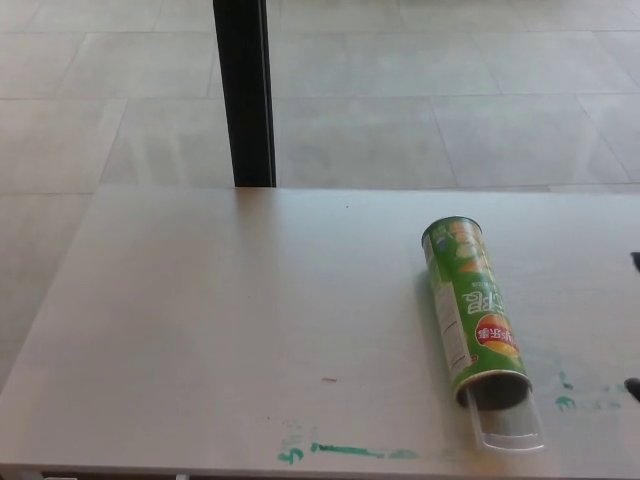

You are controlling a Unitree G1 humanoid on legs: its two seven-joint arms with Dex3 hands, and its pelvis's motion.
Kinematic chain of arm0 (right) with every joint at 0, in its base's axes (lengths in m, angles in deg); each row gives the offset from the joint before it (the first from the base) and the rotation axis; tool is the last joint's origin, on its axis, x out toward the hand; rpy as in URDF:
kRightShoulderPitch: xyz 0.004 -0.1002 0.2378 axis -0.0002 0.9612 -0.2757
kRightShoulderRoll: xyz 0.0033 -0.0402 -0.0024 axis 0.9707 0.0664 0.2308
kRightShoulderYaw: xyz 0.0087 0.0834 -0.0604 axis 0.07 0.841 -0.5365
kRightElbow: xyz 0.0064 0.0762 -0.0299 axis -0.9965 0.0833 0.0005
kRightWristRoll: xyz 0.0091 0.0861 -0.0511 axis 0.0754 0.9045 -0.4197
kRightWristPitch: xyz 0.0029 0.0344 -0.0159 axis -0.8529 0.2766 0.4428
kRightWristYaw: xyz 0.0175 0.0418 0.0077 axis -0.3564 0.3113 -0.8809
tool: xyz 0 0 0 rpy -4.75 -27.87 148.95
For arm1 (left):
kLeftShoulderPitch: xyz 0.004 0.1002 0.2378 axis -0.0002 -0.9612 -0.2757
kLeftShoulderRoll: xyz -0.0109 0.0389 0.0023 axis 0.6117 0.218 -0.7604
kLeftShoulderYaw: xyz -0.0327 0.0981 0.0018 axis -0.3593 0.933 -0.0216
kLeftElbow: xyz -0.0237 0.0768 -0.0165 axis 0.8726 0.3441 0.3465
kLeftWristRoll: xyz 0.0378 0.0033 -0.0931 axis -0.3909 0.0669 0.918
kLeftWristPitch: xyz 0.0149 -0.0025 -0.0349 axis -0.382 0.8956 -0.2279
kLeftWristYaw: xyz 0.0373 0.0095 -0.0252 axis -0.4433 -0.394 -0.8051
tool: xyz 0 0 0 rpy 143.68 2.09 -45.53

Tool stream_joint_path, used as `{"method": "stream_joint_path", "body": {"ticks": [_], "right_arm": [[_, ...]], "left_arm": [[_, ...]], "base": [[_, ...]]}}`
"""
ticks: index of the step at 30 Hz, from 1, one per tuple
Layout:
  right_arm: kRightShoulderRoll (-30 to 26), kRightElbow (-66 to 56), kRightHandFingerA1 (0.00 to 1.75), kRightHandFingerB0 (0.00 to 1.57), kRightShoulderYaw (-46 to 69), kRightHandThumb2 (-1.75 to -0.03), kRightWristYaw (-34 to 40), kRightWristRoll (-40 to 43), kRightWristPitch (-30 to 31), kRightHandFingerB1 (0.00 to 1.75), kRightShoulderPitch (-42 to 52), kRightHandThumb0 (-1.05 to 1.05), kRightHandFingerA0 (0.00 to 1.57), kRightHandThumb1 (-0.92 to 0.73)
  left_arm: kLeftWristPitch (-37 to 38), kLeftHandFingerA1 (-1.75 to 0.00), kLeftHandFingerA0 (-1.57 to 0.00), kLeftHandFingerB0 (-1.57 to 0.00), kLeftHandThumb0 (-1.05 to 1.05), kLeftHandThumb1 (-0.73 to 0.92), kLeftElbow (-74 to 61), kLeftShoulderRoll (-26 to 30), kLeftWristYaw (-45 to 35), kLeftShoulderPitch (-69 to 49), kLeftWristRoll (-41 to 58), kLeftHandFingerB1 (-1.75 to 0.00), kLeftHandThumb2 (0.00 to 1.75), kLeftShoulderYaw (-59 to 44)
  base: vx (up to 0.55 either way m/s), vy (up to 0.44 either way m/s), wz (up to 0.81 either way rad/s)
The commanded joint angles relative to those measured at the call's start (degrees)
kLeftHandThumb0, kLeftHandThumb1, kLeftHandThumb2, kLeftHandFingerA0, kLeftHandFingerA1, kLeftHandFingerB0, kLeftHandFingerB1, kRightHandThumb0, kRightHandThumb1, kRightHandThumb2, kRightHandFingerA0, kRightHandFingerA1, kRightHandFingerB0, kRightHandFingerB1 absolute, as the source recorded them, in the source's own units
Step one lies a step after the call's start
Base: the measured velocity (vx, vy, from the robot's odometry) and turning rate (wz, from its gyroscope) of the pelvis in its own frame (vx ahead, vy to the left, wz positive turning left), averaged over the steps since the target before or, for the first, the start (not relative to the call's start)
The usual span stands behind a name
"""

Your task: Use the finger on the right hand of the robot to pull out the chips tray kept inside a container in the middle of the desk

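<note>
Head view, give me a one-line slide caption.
Green chips can lying on the white desk, clear tray protruding from its open end, robot hand barely entering at right.

Green chips container [472, 308] lies on its side on the desk [220, 320], open end nearest; clear tray [508, 428] protrudes slightly from it.

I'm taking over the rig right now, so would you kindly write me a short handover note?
Left hand: not in view.
Right hand: only dark tips show at the picture's right edge; open or shut cannot be told.
The green chips can lies on its side on the desk, right of centre, open end toward the near edge.
The clear tray sticks out a little from that end.
Left: hook the tray and pull it out.
</note>
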Motion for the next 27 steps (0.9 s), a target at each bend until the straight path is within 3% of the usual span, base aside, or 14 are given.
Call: {"method": "stream_joint_path", "body": {"ticks": [1, 2, 3, 4, 13, 14, 16, 17, 24, 27], "right_arm": [[-4.5, -0.14, 0.8, 0.29, -6.84, -0.57, -4.14, -13.43, 3.41, 0.3, -0.28, -0.34, 0.95, -0.57], [-5.12, 0.49, 0.8, 0.28, -8.37, -0.57, -4.91, -14.8, 4.24, 0.3, -0.86, -0.34, 0.94, -0.58], [-5.22, 1.03, 0.82, 0.29, -9.13, -0.57, -4.93, -15.09, 4.18, 0.31, -1.19, -0.33, 0.95, -0.57], [-5.44, 1.41, 0.83, 0.3, -9.53, -0.57, -4.78, -15.25, 3.87, 0.31, -1.36, -0.33, 0.96, -0.57], [-8.32, 3.83, 0.91, 0.31, -14.99, -0.57, -3.09, -23.42, 1.72, 0.31, -2.72, -0.35, 0.92, -0.57], [-8.98, 5.29, 0.93, 0.25, -16.15, -0.74, -2.17, -25.23, 0.6, 0.43, -2.9, -0.41, 0.91, -0.45], [-9.38, 6.32, 0.93, 0.25, -17.05, -0.74, -1.49, -26.34, 0.23, 0.43, -3.21, -0.41, 0.91, -0.45], [-9.92, 7.2, 0.97, 0.31, -18.18, -0.58, -1.62, -27.67, -0.04, 0.31, -3.66, -0.34, 0.9, -0.58], [-10.26, 9.38, 1.2, 0.31, -21.73, -0.57, -1.06, -30.33, -0.3, 0.33, -5.92, -0.33, 0.86, -0.59], [-10.59, 10.64, 1.19, 0.28, -23.64, -0.59, -1.46, -32.38, -0.11, 0.33, -7.61, -0.34, 0.84, -0.6]], "left_arm": [[0.62, -0.72, -0.62, -0.55, -0.26, 0.64, 0.8, 1.16, -1.29, 0.08, 0.34, -0.6, 0.6, -0.28], [0.98, -0.75, -0.6, -0.49, -0.28, 0.44, 0.87, 1.17, -1.32, 0.03, 0.25, -0.67, 0.9, -0.21], [1.14, -0.75, -0.6, -0.49, -0.29, 0.44, 0.68, 1.19, -1.23, -0.1, 0.1, -0.67, 0.9, -0.1], [0.96, -0.72, -0.61, -0.55, -0.27, 0.62, 0.64, 1.16, -1.3, -0.09, 0.23, -0.61, 0.61, -0.18], [0.05, -0.72, -0.63, -0.56, -0.26, 0.63, -0.12, 1.49, -1.47, -0.09, 0.16, -0.61, 0.61, -0.16], [0.13, -0.73, -0.61, -0.56, -0.25, 0.63, -0.49, 1.53, -1.95, -0.39, 0.52, -0.61, 0.62, -0.41], [-0.15, -0.73, -0.61, -0.56, -0.25, 0.63, -1.05, 1.56, -1.84, -0.59, 0.44, -0.61, 0.62, -0.36], [-0.82, -0.72, -0.6, -0.55, -0.25, 0.65, -1.15, 1.7, -1.92, -0.37, 0.45, -0.61, 0.61, -0.33], [-1.21, -0.72, -0.59, -0.54, -0.26, 0.62, -2.17, 1.45, -1.98, -0.79, 0.86, -0.61, 0.62, -0.68], [-0.86, -0.73, -0.61, -0.55, -0.25, 0.62, -1.7, 1.72, -2.16, -0.63, 0.57, -0.62, 0.62, -0.5]], "base": [[0.0, 0.0, 0.0], [0.0, 0.0, 0.0], [0.0, 0.0, 0.0], [0.0, 0.0, 0.0], [0.0, 0.0, 0.0], [0.0, 0.0, 0.0], [0.0, 0.0, 0.0], [0.0, 0.0, 0.0], [0.0, 0.0, 0.0], [0.0, 0.0, 0.0]]}}
